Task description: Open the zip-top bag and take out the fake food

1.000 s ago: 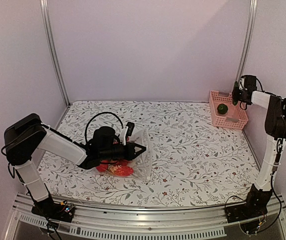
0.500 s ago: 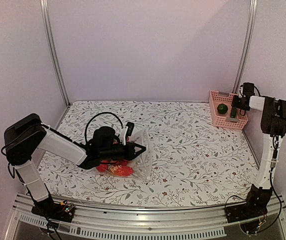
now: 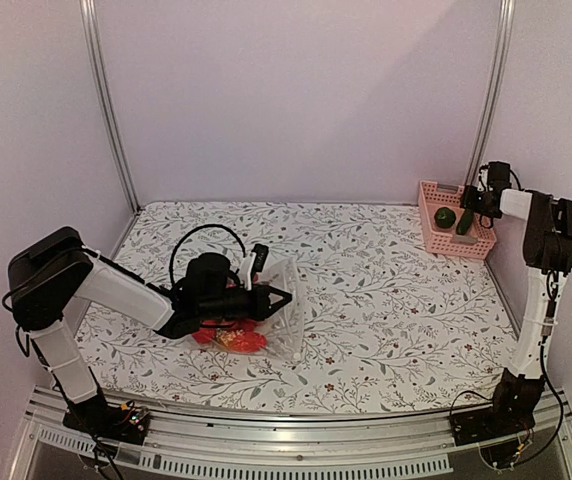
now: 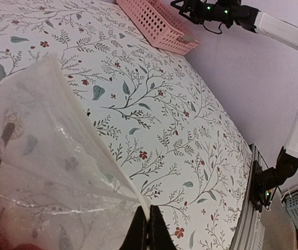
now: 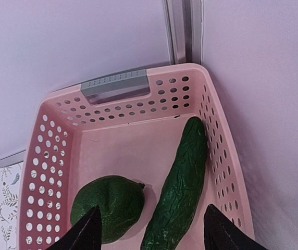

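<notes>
Right wrist: cucumber (image 5: 179,182) newly loose in basket (image 5: 115,112), right end effector (image 5: 151,229) agape; left one (image 4: 148,229) pinching bag (image 4: 50,146).

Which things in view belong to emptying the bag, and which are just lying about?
Job: plastic bag, pinched by the left gripper; red toy food inside it; green cucumber and round green fruit in the pink basket.
Just about: flowered table cover; metal frame posts.

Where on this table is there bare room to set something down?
The wide floral stretch of table between the zip-top bag and the pink basket is bare, as is the strip behind the bag. Crowded: around the bag, where the left claw pinches it; the basket holds a lime and cucumber.
</notes>
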Tool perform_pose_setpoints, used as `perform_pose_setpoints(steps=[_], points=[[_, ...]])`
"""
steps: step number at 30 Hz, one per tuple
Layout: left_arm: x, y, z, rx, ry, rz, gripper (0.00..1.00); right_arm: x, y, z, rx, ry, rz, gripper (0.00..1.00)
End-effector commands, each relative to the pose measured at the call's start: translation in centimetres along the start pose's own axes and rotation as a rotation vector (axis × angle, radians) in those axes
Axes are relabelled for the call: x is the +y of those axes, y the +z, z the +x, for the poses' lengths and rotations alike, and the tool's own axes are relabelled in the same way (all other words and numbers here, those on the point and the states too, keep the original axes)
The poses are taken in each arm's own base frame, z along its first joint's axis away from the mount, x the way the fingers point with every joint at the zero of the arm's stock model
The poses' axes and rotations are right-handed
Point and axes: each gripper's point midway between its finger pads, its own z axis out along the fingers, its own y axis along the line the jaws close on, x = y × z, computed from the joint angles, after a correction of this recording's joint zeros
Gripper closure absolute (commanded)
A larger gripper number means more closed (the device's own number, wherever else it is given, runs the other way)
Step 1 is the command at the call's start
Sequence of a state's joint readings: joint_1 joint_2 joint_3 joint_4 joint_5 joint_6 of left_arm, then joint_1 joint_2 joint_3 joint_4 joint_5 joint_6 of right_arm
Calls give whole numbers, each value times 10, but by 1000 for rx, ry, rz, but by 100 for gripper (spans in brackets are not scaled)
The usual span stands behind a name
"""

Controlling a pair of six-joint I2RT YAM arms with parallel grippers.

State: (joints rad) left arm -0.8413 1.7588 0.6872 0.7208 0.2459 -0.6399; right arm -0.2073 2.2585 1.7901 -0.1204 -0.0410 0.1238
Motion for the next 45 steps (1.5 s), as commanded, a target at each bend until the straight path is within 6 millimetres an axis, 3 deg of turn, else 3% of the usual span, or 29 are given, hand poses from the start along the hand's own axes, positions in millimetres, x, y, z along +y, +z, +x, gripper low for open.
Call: perform_pose_setpoints(steps=[1,5,9,13,16,21,25,29,33,37,45], points=[[-7,-4,-12,-25,8,13,100,31,-39,-31,-48,6,-139,34],[-11,-4,-14,-21,14,18,100,64,-62,-31,-60,-20,-230,33],[-22,-7,-18,-17,36,38,100,103,-86,-16,-56,-57,-333,34],[-30,-12,-20,-8,58,52,100,151,-123,1,-60,-73,-499,37],[-32,-14,-19,0,68,53,100,177,-150,32,-33,-49,-616,38],[-35,-15,-19,15,75,59,100,244,-218,90,38,-89,-842,41],[-39,-16,-22,13,80,72,100,281,-268,128,106,-103,-1010,42],[-42,-15,-26,7,78,83,100,318,-304,178,239,-63,-1156,46],[-44,-12,-28,3,73,92,100,351,-322,221,335,-41,-1221,49],[-45,-11,-29,0,67,97,100,376,-324,255,428,1,-1258,52],[-47,-12,-31,-9,62,102,100,414,-326,294,548,49,-1311,60]])
